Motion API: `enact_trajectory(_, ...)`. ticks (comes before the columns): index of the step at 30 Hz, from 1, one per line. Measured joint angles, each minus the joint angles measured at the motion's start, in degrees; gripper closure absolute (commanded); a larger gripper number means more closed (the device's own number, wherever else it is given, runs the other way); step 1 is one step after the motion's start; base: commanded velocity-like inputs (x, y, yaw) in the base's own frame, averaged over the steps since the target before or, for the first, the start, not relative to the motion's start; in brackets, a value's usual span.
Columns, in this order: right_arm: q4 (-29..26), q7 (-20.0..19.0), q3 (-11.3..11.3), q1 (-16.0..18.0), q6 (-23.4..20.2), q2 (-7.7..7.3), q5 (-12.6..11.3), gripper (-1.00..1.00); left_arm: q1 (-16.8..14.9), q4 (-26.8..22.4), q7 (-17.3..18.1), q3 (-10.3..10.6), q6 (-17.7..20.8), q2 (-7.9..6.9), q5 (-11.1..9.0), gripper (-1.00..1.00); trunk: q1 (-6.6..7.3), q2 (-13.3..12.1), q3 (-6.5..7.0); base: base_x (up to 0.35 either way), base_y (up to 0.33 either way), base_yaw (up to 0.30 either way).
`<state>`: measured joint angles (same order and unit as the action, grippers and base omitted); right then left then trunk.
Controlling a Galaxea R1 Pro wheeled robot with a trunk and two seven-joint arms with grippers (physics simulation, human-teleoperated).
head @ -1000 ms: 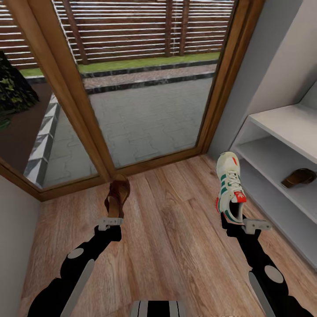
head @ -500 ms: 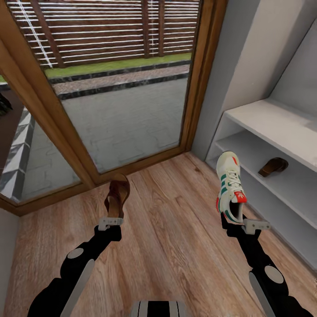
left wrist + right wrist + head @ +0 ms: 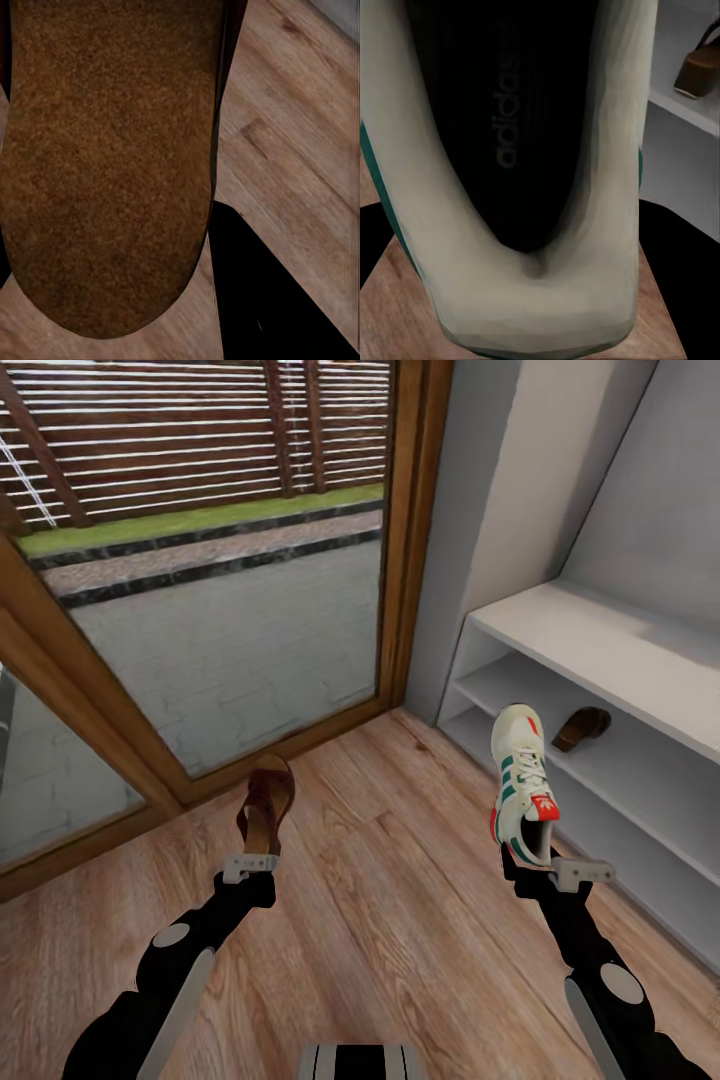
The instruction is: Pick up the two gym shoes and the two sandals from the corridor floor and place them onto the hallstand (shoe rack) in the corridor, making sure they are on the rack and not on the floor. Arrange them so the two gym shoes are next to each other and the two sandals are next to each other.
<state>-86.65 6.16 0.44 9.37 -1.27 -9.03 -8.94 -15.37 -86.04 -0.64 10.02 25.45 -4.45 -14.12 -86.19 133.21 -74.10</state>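
My left gripper [image 3: 250, 865] is shut on the heel of a brown sandal [image 3: 266, 800], held above the wood floor [image 3: 380, 920]; the left wrist view shows its suede footbed [image 3: 105, 165] close up. A cream gym shoe [image 3: 522, 790] with green stripes stands toe-up in my right gripper [image 3: 545, 870], which is shut on its heel; the shoe's dark insole [image 3: 502, 120] looms in the right wrist view. The white hallstand [image 3: 600, 645] stands at the right, and a second sandal [image 3: 582, 727] lies on its middle shelf, also seen as a sandal [image 3: 701, 64] past the shoe.
A wood-framed glass door [image 3: 230, 650] runs along the far side, with a paved yard behind it. A grey wall [image 3: 510, 490] meets the hallstand's left end. Open floor lies between my arms and the rack.
The whole view has swung to the right: the hallstand and its sandal now sit closer to the middle, the door has slid left. Both arms keep their pose and their loads.
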Motion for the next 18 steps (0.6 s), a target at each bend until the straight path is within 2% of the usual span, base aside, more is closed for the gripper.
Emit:
enact_trajectory(8, 0.1, 0.0, 0.0, 0.0, 0.0, 0.01, 0.0, 1.0, 0.0, 0.0, 0.0, 0.0, 0.0, 0.01, 0.0, 1.0, 0.0, 0.0, 0.21, 0.024, 0.02, -0.229)
enact_trajectory(18, 0.0, 0.0, 0.0, 0.0, 0.0, 0.01, 0.0, 1.0, 0.0, 0.0, 0.0, 0.0, 0.0, 0.01, 0.0, 1.0, 0.01, 0.0, 0.48, 0.18, 0.157, -0.219)
